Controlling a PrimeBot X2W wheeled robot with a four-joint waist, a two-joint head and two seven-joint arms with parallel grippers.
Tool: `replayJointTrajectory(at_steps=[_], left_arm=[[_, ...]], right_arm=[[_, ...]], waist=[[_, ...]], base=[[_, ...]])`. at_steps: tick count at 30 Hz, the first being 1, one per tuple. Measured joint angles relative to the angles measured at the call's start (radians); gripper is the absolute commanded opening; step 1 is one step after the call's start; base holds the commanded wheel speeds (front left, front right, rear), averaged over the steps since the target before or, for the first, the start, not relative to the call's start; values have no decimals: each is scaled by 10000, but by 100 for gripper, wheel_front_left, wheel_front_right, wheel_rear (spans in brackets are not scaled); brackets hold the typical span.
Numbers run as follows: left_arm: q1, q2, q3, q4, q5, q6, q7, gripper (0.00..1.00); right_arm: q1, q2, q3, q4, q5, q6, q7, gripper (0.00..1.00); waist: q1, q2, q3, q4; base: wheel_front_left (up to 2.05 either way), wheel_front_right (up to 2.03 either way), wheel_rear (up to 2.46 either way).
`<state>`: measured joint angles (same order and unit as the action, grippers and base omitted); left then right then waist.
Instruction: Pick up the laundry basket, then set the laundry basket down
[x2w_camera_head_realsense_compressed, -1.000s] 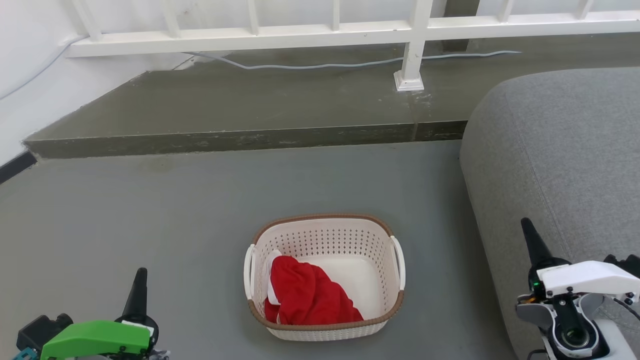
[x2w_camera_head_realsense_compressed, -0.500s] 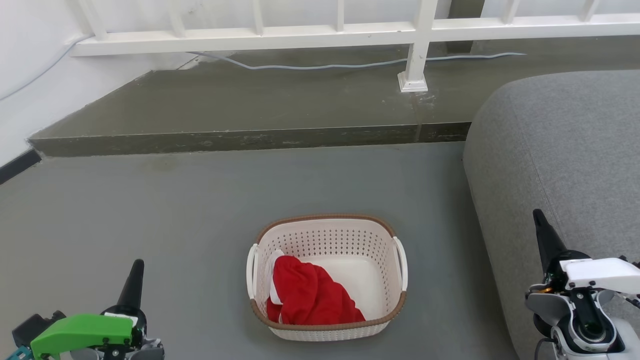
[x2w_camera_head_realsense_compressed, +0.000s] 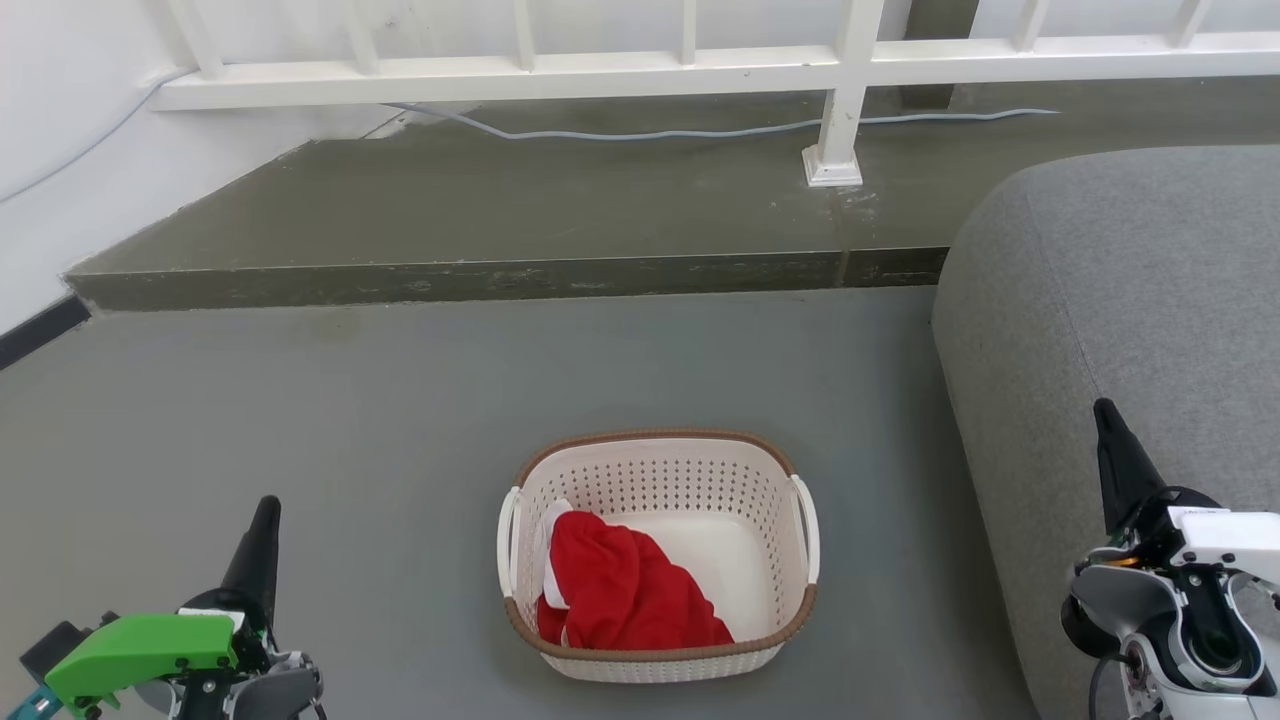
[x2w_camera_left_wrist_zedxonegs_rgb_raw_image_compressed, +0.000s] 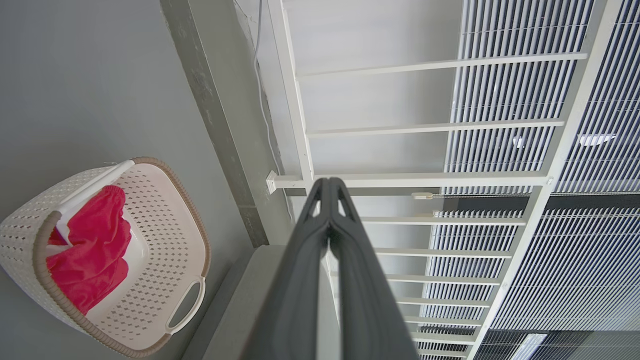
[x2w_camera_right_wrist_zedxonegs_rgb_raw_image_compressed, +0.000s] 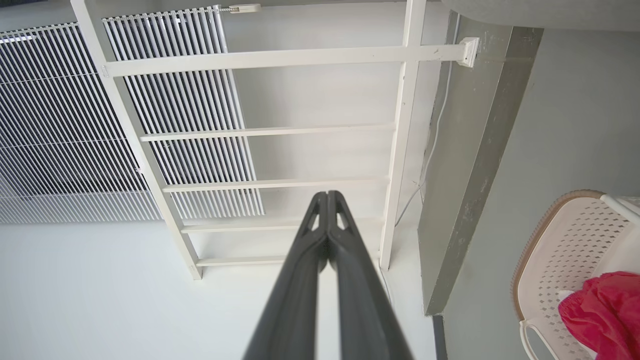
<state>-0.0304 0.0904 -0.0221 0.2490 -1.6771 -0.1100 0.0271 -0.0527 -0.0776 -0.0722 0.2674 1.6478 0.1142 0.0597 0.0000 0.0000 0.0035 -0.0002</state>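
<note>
- The left gripper (x2w_camera_left_wrist_zedxonegs_rgb_raw_image_compressed: 329, 184) has its two dark fingers pressed together with nothing between them. It is held high at the near left over bare floor (x2w_camera_head_realsense_compressed: 330, 420), pointing away from the robot, with a green cover (x2w_camera_head_realsense_compressed: 140, 645) behind the fingers.
- The right gripper (x2w_camera_right_wrist_zedxonegs_rgb_raw_image_compressed: 327, 195) is likewise closed on itself and empty. It is at the near right, against the side of the grey sofa (x2w_camera_head_realsense_compressed: 1120, 300), under a white cover (x2w_camera_head_realsense_compressed: 1225, 530).
- The laundry basket (x2w_camera_head_realsense_compressed: 655, 487) stands upright on the floor between the two grippers, well apart from both and slightly nearer the left one. Its brown rim runs all the way round, and a white handle (x2w_camera_head_realsense_compressed: 808, 540) shows on each short side.
- A crumpled red cloth (x2w_camera_head_realsense_compressed: 625, 590) lies in the near left part of the basket, with a bit of white at its left edge. The bottom on the far right is bare.
- Beyond the basket a raised step (x2w_camera_head_realsense_compressed: 500, 200) crosses the scene, carrying a white railing (x2w_camera_head_realsense_compressed: 600, 75) with a pale cable (x2w_camera_head_realsense_compressed: 650, 130) along its foot.
</note>
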Motion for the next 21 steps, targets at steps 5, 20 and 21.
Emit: replayJointTrajectory(at_steps=[5,20,21], left_arm=[[-41,2,13,17,-21,-40,0,0],[-106,2,48,81,-23,-46,79,0],[-107,2,50,86,-23,-52,79,0]], right_arm=[[-6,2,-33,12,19,0,2,0],[-7,8,-52,59,19,2,27,0],[-8,8,-54,61,19,2,27,0]], waist=[[0,0,-1,1],[0,0,-4,1],[0,0,-4,0]], base=[[0,0,0],[0,0,0],[0,0,0]])
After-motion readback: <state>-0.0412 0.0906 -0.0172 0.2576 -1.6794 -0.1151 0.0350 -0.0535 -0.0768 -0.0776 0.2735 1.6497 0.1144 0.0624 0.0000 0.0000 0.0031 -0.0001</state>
